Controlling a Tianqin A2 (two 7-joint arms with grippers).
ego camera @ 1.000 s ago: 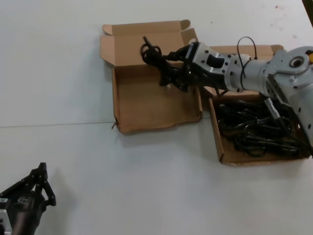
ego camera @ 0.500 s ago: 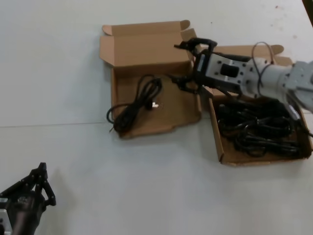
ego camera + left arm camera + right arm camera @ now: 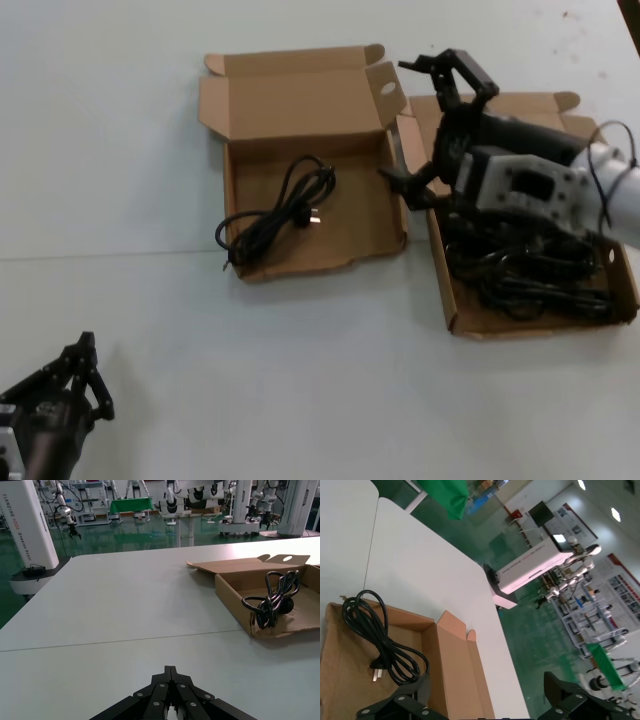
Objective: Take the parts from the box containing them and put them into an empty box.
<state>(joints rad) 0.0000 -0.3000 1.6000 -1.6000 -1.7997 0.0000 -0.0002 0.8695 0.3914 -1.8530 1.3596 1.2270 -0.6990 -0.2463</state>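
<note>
- One black power cord (image 3: 275,212) now lies loose in the ragged-fronted empty box (image 3: 375,215); a second ago it hung from the right gripper (image 3: 432,120) above that box's lid, so the drop is done.
- One end loop of the cord spills over the box's low outer wall, so it is not fully inside.
- The right gripper has pulled back over the gap between the two boxes, near their lids, with its fingers spread wide and nothing in them.
- The remaining cords (image 3: 530,265) sit tangled in the straight-walled source box (image 3: 447,295), partly hidden under the right arm; I judge that several transfers remain.
- The tangle looks likely to drag neighbours along on the next pick.
- The left gripper (image 3: 170,687) rests parked low at the table's near edge, well apart, its fingers pressed together on nothing.
</note>
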